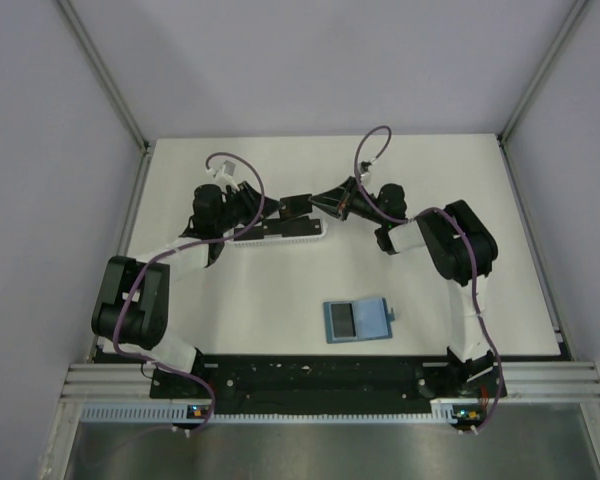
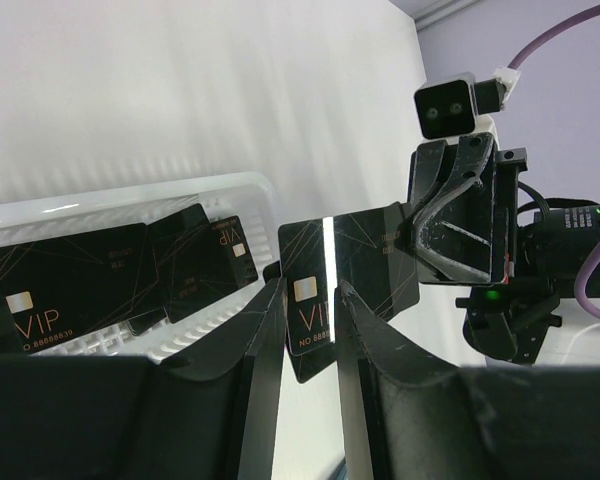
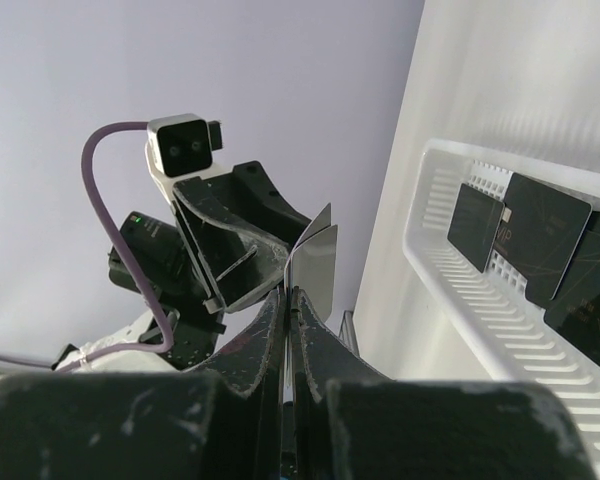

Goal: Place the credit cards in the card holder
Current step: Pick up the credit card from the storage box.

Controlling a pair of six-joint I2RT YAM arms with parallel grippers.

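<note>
Both arms meet nose to nose in the upper middle of the overhead view, just above the white basket tray [image 1: 280, 233]. One black card [image 2: 365, 262] sits in the air between them, gold VIP lettering facing the left wrist camera and a bright stripe of glare down its middle.

The right gripper [image 3: 292, 292] has it: in its own view the jaws are pressed almost together at bottom centre, with the card rising edge-on from between the tips like a silver blade.

The left gripper [image 2: 310, 292] is harder to call. Its jaws stand a narrow slot apart at the bottom of the frame, and the VIP end of the card lies across that slot at the tips. I cannot tell whether they are pinching it.

More black cards [image 2: 70, 285] lie overlapping in the tray at the left of the left wrist view (same gold VIP print).

The card holder [image 1: 357, 320], teal-blue and squarish, lies flat on the white table [image 1: 460, 180] in the lower middle of the overhead view, well apart from both grippers and the tray. Its left half looks darker, but the view is too small to tell what that is.
</note>
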